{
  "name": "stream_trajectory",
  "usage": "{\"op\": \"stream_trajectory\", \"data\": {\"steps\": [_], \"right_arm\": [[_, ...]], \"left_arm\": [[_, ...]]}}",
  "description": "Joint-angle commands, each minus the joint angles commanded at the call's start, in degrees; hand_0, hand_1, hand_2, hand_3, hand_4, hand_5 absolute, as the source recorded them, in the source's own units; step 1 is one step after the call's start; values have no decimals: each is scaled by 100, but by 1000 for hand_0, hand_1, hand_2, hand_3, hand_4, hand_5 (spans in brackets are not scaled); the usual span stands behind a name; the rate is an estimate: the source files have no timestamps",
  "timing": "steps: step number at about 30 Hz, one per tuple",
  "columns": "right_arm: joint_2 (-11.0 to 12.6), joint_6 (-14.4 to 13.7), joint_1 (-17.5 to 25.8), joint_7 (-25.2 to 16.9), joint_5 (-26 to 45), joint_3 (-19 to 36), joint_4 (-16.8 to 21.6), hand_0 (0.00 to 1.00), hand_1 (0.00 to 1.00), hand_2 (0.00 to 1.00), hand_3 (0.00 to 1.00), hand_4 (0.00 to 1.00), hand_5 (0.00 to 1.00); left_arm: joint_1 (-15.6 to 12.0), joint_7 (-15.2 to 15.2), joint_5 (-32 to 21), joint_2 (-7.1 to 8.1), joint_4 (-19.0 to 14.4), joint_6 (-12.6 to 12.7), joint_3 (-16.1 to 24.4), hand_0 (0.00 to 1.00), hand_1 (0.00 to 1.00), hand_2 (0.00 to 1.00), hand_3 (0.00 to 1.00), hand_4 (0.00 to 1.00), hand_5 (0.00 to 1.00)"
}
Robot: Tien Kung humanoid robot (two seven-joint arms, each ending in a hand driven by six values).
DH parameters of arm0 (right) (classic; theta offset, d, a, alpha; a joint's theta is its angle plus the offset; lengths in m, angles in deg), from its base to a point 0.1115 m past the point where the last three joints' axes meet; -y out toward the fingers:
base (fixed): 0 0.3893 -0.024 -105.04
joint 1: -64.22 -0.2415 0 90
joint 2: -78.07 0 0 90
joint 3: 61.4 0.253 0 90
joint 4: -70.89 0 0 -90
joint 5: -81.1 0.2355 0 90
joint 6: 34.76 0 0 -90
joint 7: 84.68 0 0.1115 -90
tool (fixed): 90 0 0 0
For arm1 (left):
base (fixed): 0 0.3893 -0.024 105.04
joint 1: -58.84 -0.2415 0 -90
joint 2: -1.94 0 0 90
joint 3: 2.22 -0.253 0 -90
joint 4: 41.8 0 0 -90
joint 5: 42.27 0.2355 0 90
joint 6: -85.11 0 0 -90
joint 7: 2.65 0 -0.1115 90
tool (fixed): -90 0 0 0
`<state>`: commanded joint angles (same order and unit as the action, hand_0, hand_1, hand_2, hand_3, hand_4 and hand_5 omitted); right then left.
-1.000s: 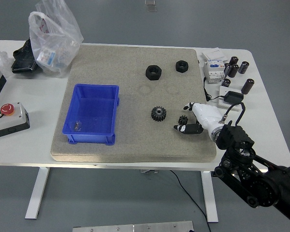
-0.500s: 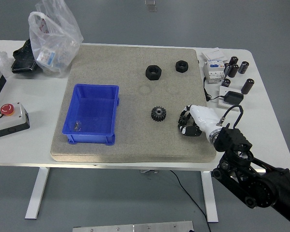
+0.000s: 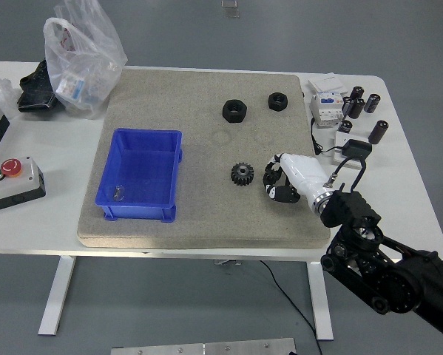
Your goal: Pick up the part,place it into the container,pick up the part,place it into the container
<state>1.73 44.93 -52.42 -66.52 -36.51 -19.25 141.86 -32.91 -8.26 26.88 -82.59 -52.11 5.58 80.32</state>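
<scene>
One beige mat [image 3: 206, 214] covers white table [image 3: 417, 200], grey floor [image 3: 206, 29] beyond.

So the whole setup sits on a white table [image 3: 421, 200] with rounded corners and white metal legs [image 3: 57, 296], and most of the top is covered by a beige felt-like mat [image 3: 206, 96]. The floor [image 3: 177, 310] under and around it is a plain grey, pretty evenly lit with no hard shadows, and a black cable [image 3: 284, 299] dangles down below the near edge. There's also a shiny metal plate [image 3: 206, 346] lying on the floor at the bottom of the view.
</scene>
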Motion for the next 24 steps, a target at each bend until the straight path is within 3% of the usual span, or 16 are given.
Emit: {"op": "stream_trajectory", "data": {"steps": [7,9,14,15,20,21,24], "right_arm": [[-168,-166,-722,-181,172,-722,160,228,374,313,541,443,68],[-248,-207,-909,-234,232,-912,199,229,388,362,535,471,46],[-482,-251,-1345,-307,463,-1428,339,229,388,362,535,471,46],[-533,-254,-1435,-314,503,-1548,352,231,399,436,536,505,26],[-789,-242,-1751,-323,573,-2102,275,231,399,436,536,505,26],[-842,-229,-1799,-312,567,-2209,249,251,486,582,614,414,44],[-970,-216,-1925,-287,485,-2453,180,251,486,582,614,414,44]], "left_arm": [[26,-19,16,22,0,4,-3,655,591,593,688,651,235],[29,-24,16,27,0,7,-5,655,591,593,687,652,236],[59,-110,158,26,0,11,99,655,591,593,687,652,236],[69,-125,186,27,0,13,120,655,591,594,688,652,236],[101,-125,179,32,0,12,98,655,591,594,688,652,236],[104,-123,172,34,0,11,91,655,592,593,687,652,236],[98,-138,199,42,0,10,119,655,592,593,687,652,236]]}}
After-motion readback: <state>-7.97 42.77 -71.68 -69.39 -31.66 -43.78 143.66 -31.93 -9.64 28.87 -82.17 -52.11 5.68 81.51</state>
